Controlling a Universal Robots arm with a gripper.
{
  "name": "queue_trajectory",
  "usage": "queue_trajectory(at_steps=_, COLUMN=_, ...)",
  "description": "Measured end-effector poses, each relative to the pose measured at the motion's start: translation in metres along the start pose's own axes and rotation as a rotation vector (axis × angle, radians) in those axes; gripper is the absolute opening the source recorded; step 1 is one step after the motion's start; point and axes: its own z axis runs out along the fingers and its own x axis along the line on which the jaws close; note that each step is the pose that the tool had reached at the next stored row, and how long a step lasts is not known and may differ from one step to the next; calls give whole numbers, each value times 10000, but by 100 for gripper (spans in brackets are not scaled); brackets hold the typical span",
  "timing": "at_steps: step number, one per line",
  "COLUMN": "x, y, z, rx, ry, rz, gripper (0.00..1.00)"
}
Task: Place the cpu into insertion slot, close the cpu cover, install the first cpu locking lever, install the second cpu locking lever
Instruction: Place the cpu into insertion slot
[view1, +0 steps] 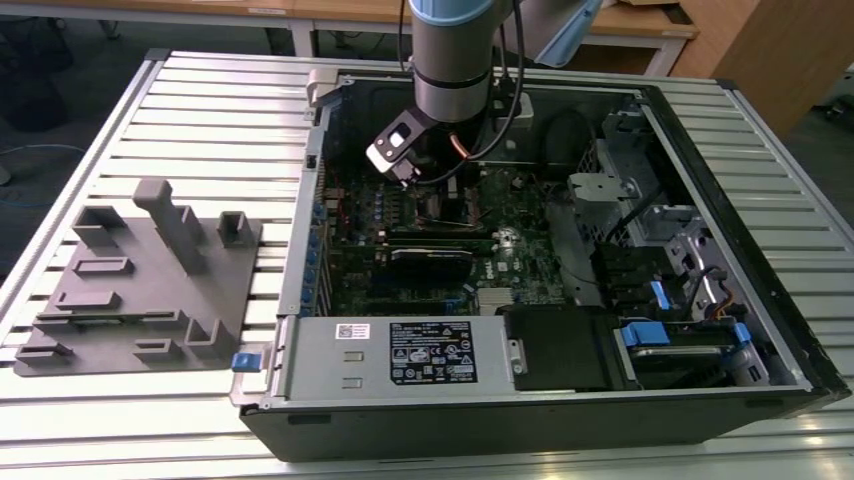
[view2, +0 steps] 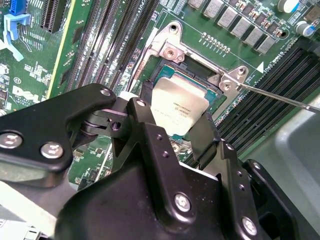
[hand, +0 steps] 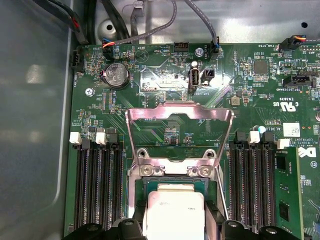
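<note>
Gripper (view2: 175, 114) fingers are clamped on two opposite edges of the cpu (view2: 179, 106), holding it just above the insertion slot (hand: 170, 180) on the green motherboard (hand: 150, 70). The cpu cover (hand: 145, 112) stands swung up behind the slot. A thin locking lever (view2: 280, 97) sticks out sideways. The open computer case (view1: 534, 420) lies on the counter (view1: 200, 110).

Pale cpu (hand: 172, 212) hovers above insertion slot (view2: 192, 75), cpu cover (hand: 180, 110) flipped open.

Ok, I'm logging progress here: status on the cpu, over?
Gripper shut on cpu, just above insertion slot. Cpu cover open, standing up. Nothing blocking the slot.
</note>
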Motion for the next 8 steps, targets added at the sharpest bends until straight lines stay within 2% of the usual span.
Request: queue_trajectory(at_steps=8, x=0, y=0, z=1, rx=-1, ry=1, rz=0, gripper=54)
